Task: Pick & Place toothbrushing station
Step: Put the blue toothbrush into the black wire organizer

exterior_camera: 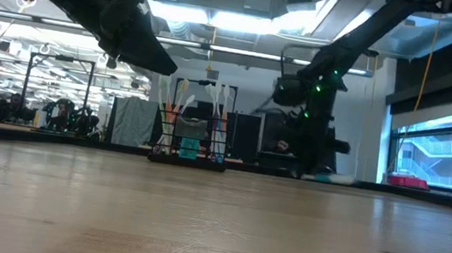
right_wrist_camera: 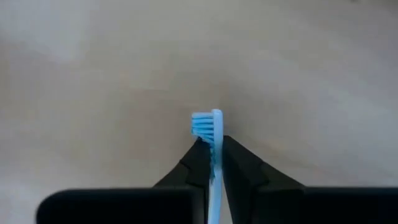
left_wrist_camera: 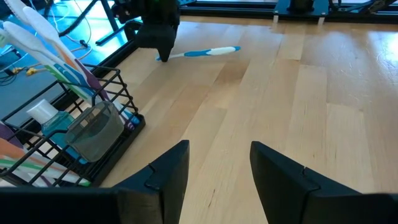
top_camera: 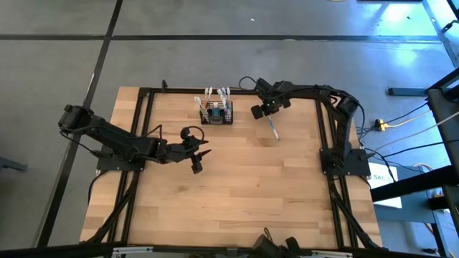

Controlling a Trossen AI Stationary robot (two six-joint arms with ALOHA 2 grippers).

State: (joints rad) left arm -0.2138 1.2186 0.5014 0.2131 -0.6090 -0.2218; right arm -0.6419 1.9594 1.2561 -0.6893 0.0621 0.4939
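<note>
Toothbrushing station (top_camera: pixel 216 113) stood near the far edge of the wooden surface (top_camera: pixel 237 193), while the right pincer gripped a toothbrush just beside it.

Resting on the surface, the black wire-mesh holder carried several upright brushes and a small teal tube (left_wrist_camera: pixel 55 119). Left pincer (top_camera: pixel 199 159) hovered over the surface's middle, towards its left side, fingers (left_wrist_camera: pixel 168 171) parted and holding nothing. Right pincer (top_camera: pixel 259 112), low beside the station, had closed its fingers around the neck of a blue-and-white toothbrush (top_camera: pixel 273 127) lying on the wood, bristles (right_wrist_camera: pixel 203 124) just past the fingertips.
</note>
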